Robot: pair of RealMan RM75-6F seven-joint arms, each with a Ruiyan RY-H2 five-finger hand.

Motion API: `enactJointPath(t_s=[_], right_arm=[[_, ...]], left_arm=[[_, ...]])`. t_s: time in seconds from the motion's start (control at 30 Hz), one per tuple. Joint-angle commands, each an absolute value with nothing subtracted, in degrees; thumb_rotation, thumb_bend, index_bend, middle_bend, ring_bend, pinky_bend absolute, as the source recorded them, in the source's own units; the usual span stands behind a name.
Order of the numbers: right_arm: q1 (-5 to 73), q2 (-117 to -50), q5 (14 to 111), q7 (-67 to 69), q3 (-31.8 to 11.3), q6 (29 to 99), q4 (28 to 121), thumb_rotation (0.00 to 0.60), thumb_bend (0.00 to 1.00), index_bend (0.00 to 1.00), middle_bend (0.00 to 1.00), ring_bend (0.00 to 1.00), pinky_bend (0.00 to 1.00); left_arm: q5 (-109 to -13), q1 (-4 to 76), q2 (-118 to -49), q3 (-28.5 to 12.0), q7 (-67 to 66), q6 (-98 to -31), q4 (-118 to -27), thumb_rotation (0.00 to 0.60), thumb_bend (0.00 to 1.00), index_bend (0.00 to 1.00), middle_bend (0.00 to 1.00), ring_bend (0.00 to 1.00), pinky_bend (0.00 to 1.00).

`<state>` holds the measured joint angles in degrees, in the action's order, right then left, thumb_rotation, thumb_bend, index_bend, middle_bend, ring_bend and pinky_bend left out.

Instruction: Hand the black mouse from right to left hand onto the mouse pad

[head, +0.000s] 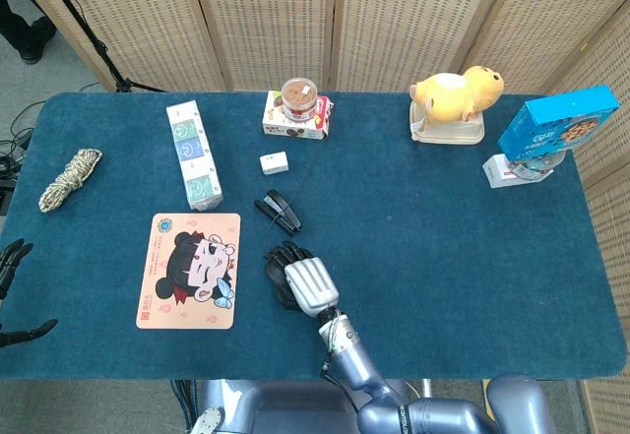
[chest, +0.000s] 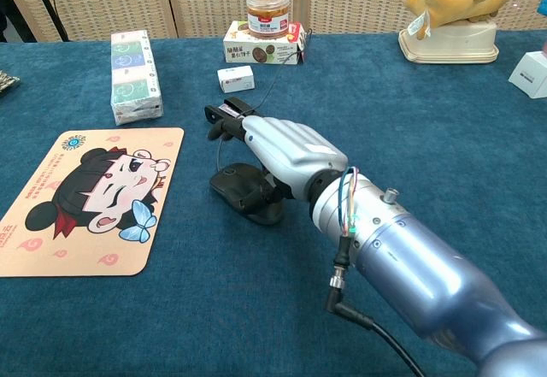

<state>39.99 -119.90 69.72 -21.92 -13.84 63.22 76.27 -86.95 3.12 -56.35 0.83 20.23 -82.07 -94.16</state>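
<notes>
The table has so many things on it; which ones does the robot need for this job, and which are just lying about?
Needed: black mouse, mouse pad, right hand, left hand.

Lying about: stapler, rope bundle, jar, plush toy, blue box, tissue pack.

Black mouse (chest: 242,191) sat flat on the table.
It was right under the right hand (chest: 282,150), with the cartoon mouse pad (chest: 84,197) off to that hand's left.
</notes>
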Motion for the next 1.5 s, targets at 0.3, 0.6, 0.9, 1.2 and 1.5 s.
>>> enactJointPath(t_s=[0.3, 0.6, 0.9, 1.2, 1.5], right_arm=[[36.0, -109.6, 68.5, -29.0, -12.3, 67.0, 92.2, 0.600, 0.45, 0.01, 0.00, 0.00, 0.03], [31.0, -89.9, 70.4, -31.9, -12.1, 71.6, 105.5, 0.600, 0.00, 0.01, 0.00, 0.00, 0.00], [22.3, -68.2, 77.9, -15.6, -6.3, 73.1, 104.8, 0.600, 0.00, 0.00, 0.00, 0.00, 0.00], [12.5, -59.6, 86.8, 4.7, 1.1, 80.9, 94.3, 0.600, 0.00, 0.00, 0.00, 0.00, 0.00], [5.6, -57.9, 90.6, 13.0, 3.1, 90.0, 91.9, 0.600, 0.00, 0.00, 0.00, 0.00, 0.00]], left_arm=[[-88.1, 3.0, -56.8, 1.0, 19.8, -83.0, -93.8, 0.600, 0.05, 0.00, 0.00, 0.00, 0.00], [-92.9, 4.0, -58.7, 1.4, 17.9, -84.5, -91.6, 0.600, 0.05, 0.00, 0.00, 0.00, 0.00], [-101.8, 9.6, -65.8, 1.3, 13.7, -83.5, -86.2, 0.600, 0.05, 0.00, 0.00, 0.00, 0.00], [-106.3, 18.1, -68.8, 0.1, -4.9, -72.2, -91.0, 0.600, 0.05, 0.00, 0.00, 0.00, 0.00], [-97.5, 27.0, -78.4, -5.1, -21.4, -56.6, -96.3, 0.600, 0.14, 0.00, 0.00, 0.00, 0.00]])
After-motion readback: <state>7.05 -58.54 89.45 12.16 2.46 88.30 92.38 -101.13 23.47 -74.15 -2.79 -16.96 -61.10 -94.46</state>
